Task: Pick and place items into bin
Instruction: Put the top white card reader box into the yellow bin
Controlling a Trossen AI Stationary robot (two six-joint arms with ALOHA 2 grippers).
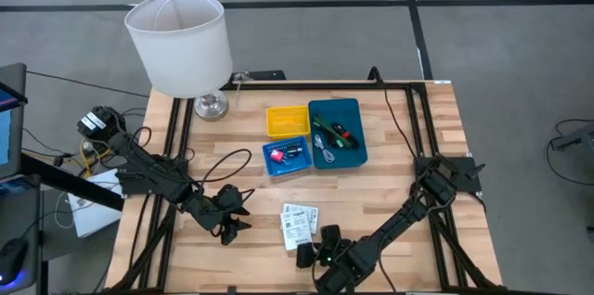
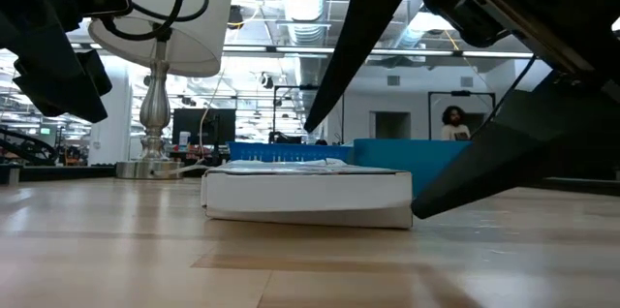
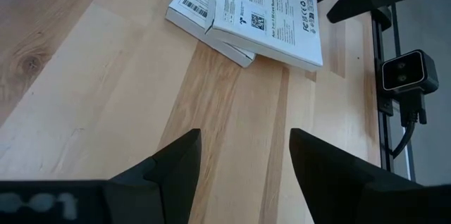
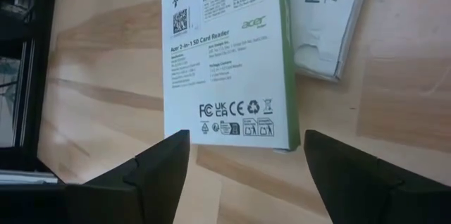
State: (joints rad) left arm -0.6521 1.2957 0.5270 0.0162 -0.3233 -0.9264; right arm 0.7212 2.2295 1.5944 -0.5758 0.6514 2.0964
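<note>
The right gripper (image 4: 243, 164) is hovering wide open and empty at the 6 o'clock edge of 2 overlapping white card-reader boxes (image 1: 299, 224); it could be grabbing both or sliding them. The left gripper (image 1: 232, 225), open and empty, is waiting at their 9 o'clock, and the teal bin (image 1: 357, 151) is sitting at 12 o'clock

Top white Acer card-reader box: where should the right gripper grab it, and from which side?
Grip the top white box across its width, fingers on the two long side edges. Come from its near short end, where the right gripper already sits open and straddling it. It lies flat, partly overlapping the second box, so keep to the free near end.
</note>
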